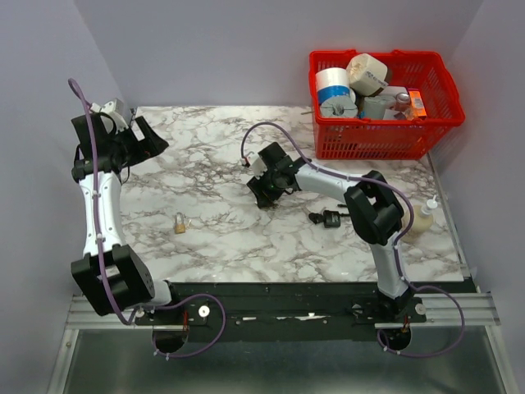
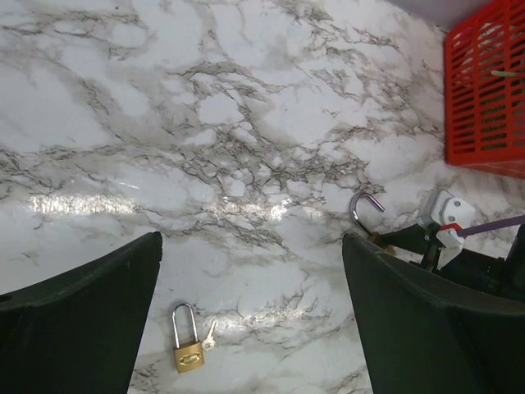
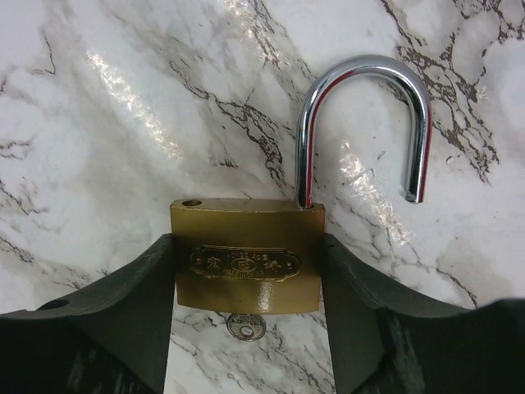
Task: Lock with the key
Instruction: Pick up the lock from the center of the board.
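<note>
Presently, the right gripper [image 3: 248, 275] is pinching a brass padlock [image 3: 248, 256] by the two sides of its body, one dark finger [image 3: 123, 304] pressing on each side. The padlock's chrome shackle [image 3: 365, 123] is standing open, its free end hanging clear of the body, and the lock is lying just over the marble table [image 3: 98, 123]. In the top view this gripper [image 1: 264, 185] is reaching toward the middle of the table [image 1: 246, 246]. The key [image 1: 326, 217] is in the bottom of the held padlock, its round head showing just below the body. The left gripper [image 2: 252, 238] is hovering above the table's far-left part with its fingers [image 2: 90, 312] spread wide and nothing between them. Below it a smaller brass padlock [image 2: 187, 349] is lying flat with its shackle closed, a tiny silver key [image 2: 210, 335] touching it. A red basket [image 1: 377, 139] full of items is sitting at the far-right corner.
</note>
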You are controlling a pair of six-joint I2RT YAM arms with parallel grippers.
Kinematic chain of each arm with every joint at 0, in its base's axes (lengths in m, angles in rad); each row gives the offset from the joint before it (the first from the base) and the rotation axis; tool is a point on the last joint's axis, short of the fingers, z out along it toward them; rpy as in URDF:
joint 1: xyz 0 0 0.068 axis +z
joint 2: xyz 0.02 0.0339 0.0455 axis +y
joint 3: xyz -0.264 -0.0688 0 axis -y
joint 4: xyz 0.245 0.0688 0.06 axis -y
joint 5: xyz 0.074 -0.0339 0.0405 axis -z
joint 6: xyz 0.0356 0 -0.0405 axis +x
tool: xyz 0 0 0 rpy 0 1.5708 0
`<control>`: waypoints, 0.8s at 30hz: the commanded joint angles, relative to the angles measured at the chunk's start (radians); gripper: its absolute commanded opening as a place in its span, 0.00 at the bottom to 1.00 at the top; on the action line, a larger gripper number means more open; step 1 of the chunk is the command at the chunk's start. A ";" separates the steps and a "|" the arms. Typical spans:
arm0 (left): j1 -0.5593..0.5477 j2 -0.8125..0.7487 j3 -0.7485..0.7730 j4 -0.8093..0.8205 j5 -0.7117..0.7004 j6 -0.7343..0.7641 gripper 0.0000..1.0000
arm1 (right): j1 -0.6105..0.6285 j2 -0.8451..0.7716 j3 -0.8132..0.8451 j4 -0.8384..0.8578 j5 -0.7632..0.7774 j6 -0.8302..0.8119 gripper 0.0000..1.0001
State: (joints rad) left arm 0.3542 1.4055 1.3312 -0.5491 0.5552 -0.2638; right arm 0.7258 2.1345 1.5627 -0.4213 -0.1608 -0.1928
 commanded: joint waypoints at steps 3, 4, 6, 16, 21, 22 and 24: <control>0.009 -0.137 -0.076 0.190 0.061 0.089 0.99 | 0.007 0.007 -0.018 -0.091 -0.031 -0.042 0.36; 0.008 -0.135 -0.070 0.184 0.075 0.092 0.99 | 0.007 -0.005 -0.021 -0.093 -0.040 -0.051 0.31; 0.009 -0.131 -0.070 0.179 0.125 0.094 0.99 | 0.007 -0.042 -0.024 -0.093 -0.075 -0.077 0.22; 0.008 -0.194 -0.213 0.285 0.362 0.188 0.99 | 0.007 -0.192 -0.020 -0.154 -0.245 -0.184 0.01; 0.009 -0.250 -0.280 0.150 0.540 0.599 0.99 | 0.006 -0.260 0.032 -0.263 -0.443 -0.276 0.01; 0.009 -0.263 -0.297 0.099 0.576 0.697 0.99 | 0.006 -0.281 0.040 -0.281 -0.468 -0.289 0.01; 0.008 -0.293 -0.309 -0.111 0.658 1.074 0.99 | 0.006 -0.298 0.057 -0.330 -0.543 -0.319 0.01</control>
State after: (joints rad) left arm 0.3550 1.1904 1.0515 -0.3805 0.9733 0.1631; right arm 0.7258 1.9213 1.5475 -0.6624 -0.4812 -0.4202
